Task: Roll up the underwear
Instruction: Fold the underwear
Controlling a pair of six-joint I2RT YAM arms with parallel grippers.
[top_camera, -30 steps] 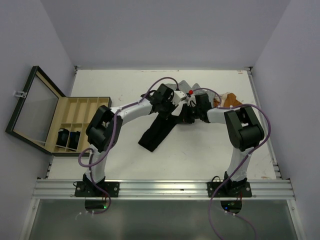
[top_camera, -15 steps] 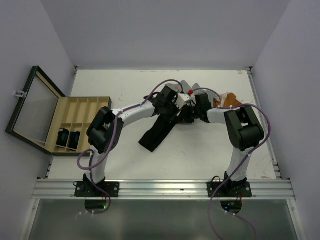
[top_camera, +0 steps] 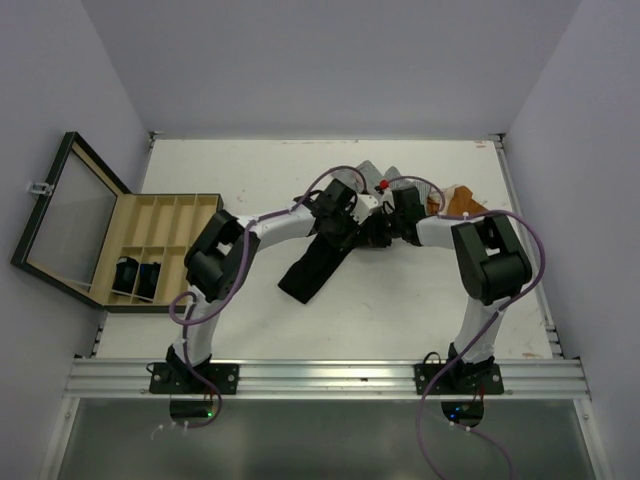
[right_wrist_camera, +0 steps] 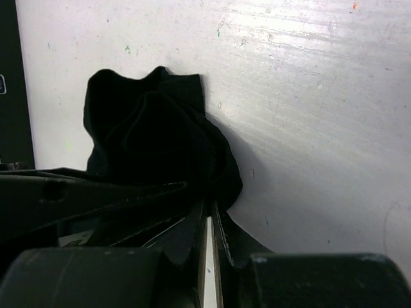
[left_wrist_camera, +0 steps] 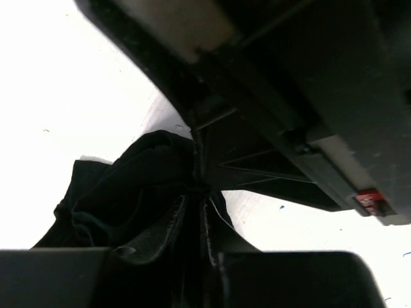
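Near centre of table (top_camera: 240,170): black underwear (top_camera: 312,262), long strip trailing toward 7 o'clock. At its 1 o'clock end, left gripper (left_wrist_camera: 196,192), fingers nearly together, pinching bunched cloth. Just at 3 o'clock of it, right gripper (right_wrist_camera: 209,208), fingers near-closed on same cloth's fold.

Plain pale lilac walls (top_camera: 330,60) at 9, 12 and 3 o'clock, boxing in a white surface (top_camera: 250,170), faintly scuffed and speckled up close. Aluminium rail (top_camera: 330,378) along the 6 o'clock edge, dull grey-green panel (top_camera: 320,440) beyond. Soft, even light, weak shadows.
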